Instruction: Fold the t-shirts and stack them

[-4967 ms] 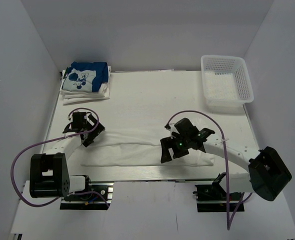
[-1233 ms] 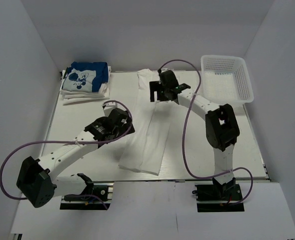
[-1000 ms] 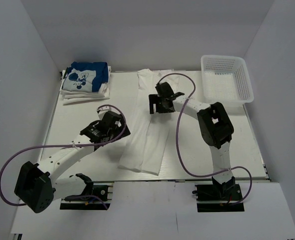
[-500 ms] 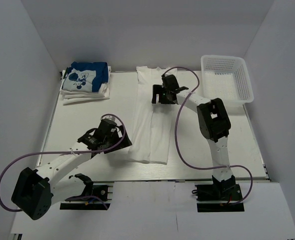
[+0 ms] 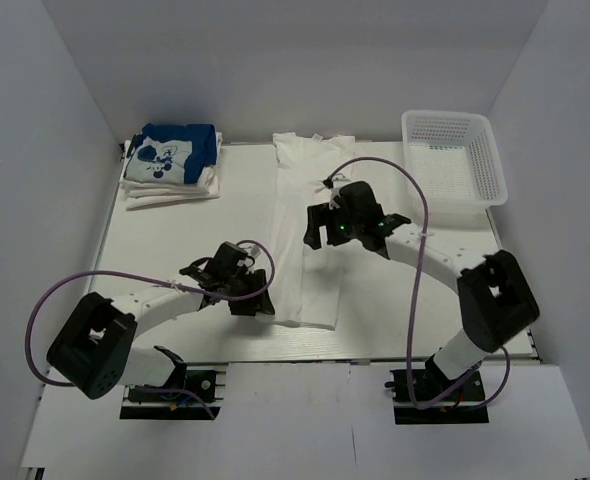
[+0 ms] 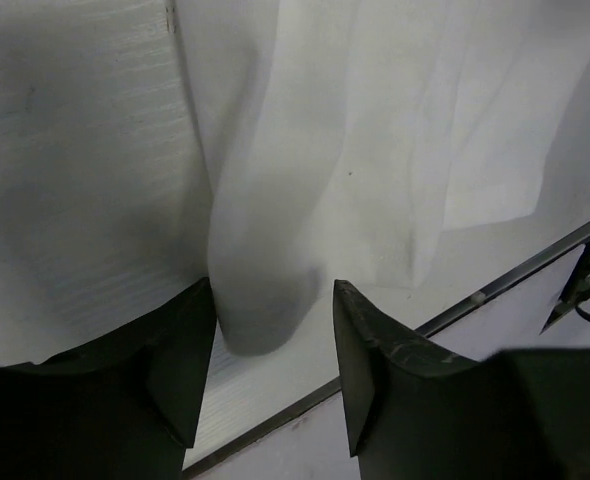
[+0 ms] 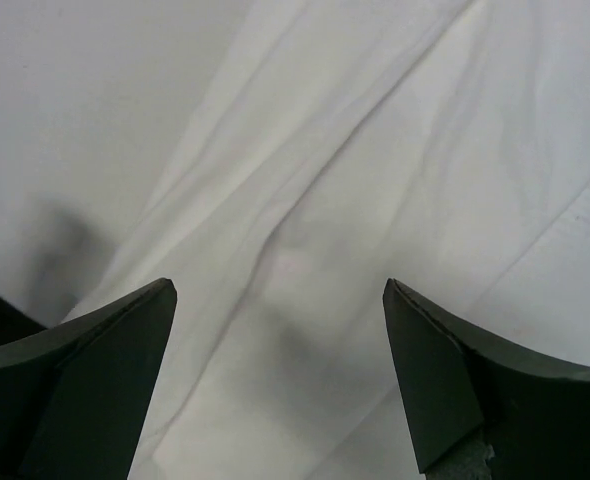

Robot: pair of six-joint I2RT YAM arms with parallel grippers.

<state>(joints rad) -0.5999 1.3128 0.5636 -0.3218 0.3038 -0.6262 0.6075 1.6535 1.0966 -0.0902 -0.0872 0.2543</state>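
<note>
That thin, floppy shirt (image 5: 300, 275) mid-frame will probably sag and wrinkle, so I'd pinch the hem corners; left gripper (image 5: 253, 296) straddles the bottom-left edge with fingers apart, right gripper (image 5: 327, 228) hangs wide open above it.

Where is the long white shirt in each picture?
Top external: shirt, a long strip down the middle.
Left wrist: shirt fills the top and right.
Right wrist: shirt runs diagonally across the middle.
Shared landmark: bare table on its left in all three.
</note>
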